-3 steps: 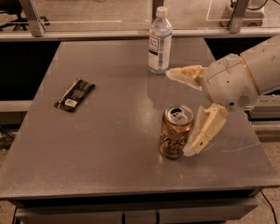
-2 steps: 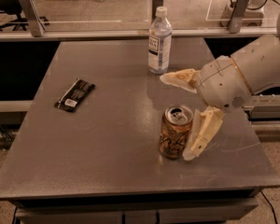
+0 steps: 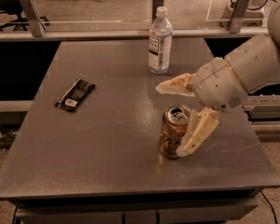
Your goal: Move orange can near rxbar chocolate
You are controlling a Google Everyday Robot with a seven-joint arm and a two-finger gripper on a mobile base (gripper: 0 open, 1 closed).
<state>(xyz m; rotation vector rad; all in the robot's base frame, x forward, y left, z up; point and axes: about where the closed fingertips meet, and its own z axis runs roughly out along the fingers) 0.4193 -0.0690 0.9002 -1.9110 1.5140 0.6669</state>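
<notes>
Camera view: against a second ago, the arm (image 3: 252,69) has come a little left and lower, so the claw (image 3: 169,121) now sits closer about the can (image 3: 170,138). Its upper finger (image 3: 175,85) has slid from beside the bottle's base to a spot behind and above the can's top. The lower finger (image 3: 199,130) has eased in along the can's right side, just beside it or touching, I cannot tell which. The claw is spread wide, its two fingers straddling the can without pinching it. The can has not moved: it stands upright on the near right part of the bench (image 3: 107,167), silver top and pull tab showing. The bar (image 3: 75,95) has stayed put too, lying flat on the left side of the bench, well apart from the can. Counted, there is one can, one bar, one bottle (image 3: 159,43) and one claw with two fingers. The bottle stands upright near the far edge, behind the claw and off the line from can to bar. Beyond the bench, three metal posts (image 3: 30,13) rise from a rail.
</notes>
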